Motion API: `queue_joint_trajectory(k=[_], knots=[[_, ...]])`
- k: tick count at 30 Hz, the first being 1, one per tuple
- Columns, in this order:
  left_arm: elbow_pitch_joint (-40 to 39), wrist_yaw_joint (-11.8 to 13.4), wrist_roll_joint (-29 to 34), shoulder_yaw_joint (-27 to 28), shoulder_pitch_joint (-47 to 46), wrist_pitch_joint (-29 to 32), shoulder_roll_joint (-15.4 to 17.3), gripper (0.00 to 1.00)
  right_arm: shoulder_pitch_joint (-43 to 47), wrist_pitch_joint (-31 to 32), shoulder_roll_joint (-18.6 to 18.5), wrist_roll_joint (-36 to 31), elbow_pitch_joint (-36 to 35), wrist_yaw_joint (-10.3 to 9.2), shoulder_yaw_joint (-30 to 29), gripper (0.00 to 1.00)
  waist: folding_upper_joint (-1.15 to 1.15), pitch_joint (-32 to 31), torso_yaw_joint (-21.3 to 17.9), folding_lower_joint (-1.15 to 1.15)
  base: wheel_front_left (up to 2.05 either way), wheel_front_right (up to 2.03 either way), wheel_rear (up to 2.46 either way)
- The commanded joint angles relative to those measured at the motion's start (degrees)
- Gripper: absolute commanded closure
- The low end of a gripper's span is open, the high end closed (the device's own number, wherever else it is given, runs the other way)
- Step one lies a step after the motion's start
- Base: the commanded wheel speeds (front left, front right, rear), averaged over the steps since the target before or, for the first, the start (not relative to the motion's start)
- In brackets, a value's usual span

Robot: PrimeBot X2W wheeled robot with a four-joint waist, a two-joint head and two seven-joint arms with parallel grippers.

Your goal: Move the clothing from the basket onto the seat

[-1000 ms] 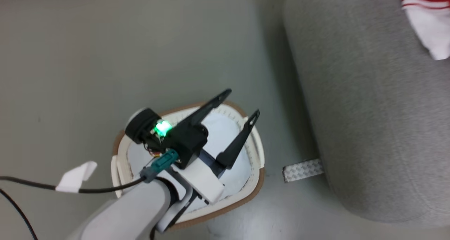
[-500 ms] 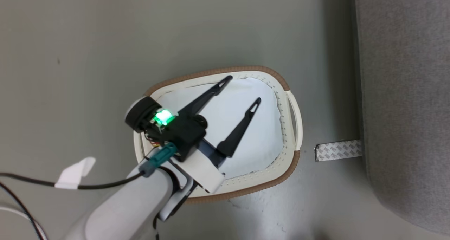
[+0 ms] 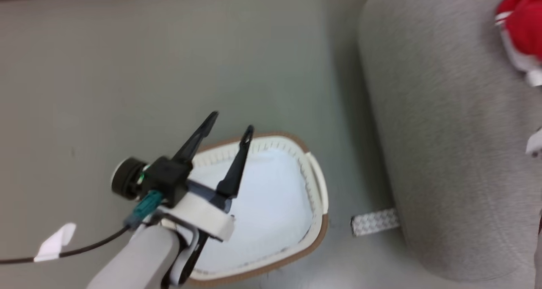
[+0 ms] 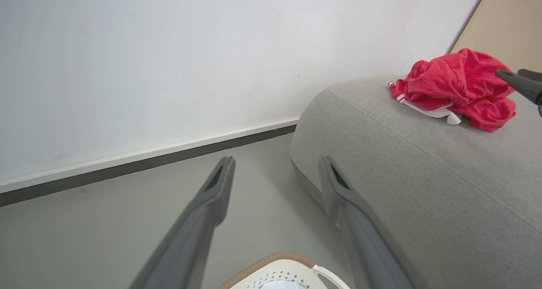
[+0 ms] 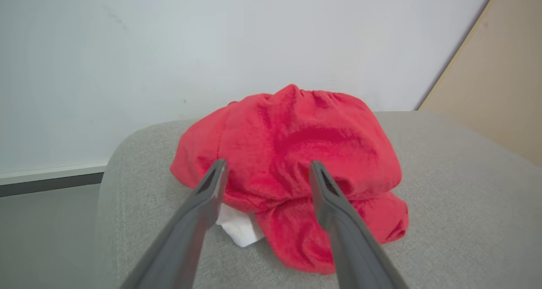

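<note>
Clothing [image 5: 292,153] heaped on seat [image 5: 444,187], near its rounded end. Right gripper [image 5: 267,166] just before it, fingers apart, holding nothing. Basket [image 3: 315,187] on floor beside seat, inside only pale padding [image 3: 266,196]. Left gripper [image 3: 231,122], apart and empty, has shifted from basket middle to its far rim. Transfer looks finished.

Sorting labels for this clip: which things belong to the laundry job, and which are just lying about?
Job: clothing, basket, seat, left end effector, right end effector.
Lying about: pale padding in the basket, tape strip on the floor.
</note>
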Motion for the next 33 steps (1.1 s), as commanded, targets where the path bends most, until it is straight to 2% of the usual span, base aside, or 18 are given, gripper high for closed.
queue_joint_trajectory(k=[1, 6, 12, 17, 21, 25, 29, 33], knots=[[0.4, 0.8, -1.6, 1.0, 2.6, -1.0, 0.1, 0.00, 3.9, -0.1, 0.1, 2.1, -2.1, -0.15, 2.6, 0.00, 0.00, -7.4, -2.8, 0.00, 0.00, 0.00, 0.00], [1.9, 2.7, -4.1, 3.8, 7.7, -2.4, -0.3, 0.00, 12.6, -0.1, 0.3, 7.7, -7.7, -0.15, 10.8, 0.00, 0.00, -13.3, -2.9, 0.00, 0.00, 0.00, 0.00], [3.2, 4.5, -4.5, 8.3, 13.8, -2.9, -1.6, 0.00, 21.7, -0.1, 0.2, 11.9, -13.5, -0.15, 17.7, 0.00, 0.00, -19.3, -0.5, 0.00, 0.00, 0.00, 0.00], [3.9, 4.4, -2.4, 13.5, 20.7, -2.9, -3.5, 0.00, 28.6, -0.1, 0.2, 14.0, -17.3, -0.15, 21.8, 0.00, 0.00, -24.3, 2.5, 0.00, 0.00, 0.00, 0.00], [5.9, 2.6, -1.1, 17.3, 25.6, -2.9, -5.2, 0.00, 33.6, -0.1, 0.2, 15.6, -19.7, -0.15, 25.5, 0.00, 0.00, -27.4, 5.1, 0.00, 0.00, 0.00, 0.00], [7.4, -0.2, 0.8, 20.6, 28.3, -2.9, -6.8, 0.00, 37.7, -0.1, 0.2, 16.5, -21.7, -0.15, 29.0, 0.00, 0.00, -28.9, 7.2, 0.00, 0.00, 0.00, 0.00], [8.9, -2.8, 2.7, 23.8, 30.0, -2.9, -8.7, 0.00, 41.5, -0.1, 0.2, 17.8, -22.3, -0.15, 32.0, 0.00, 0.00, -30.1, 8.2, 0.00, 0.00, 0.00, 0.00], [10.6, -4.3, 5.0, 27.0, 31.4, -2.9, -10.6, 0.00, 44.5, -0.1, 0.1, 19.5, -21.6, -0.15, 35.4, 0.00, 0.00, -31.2, 8.5, 0.00, 0.00, 0.00, 0.00]])
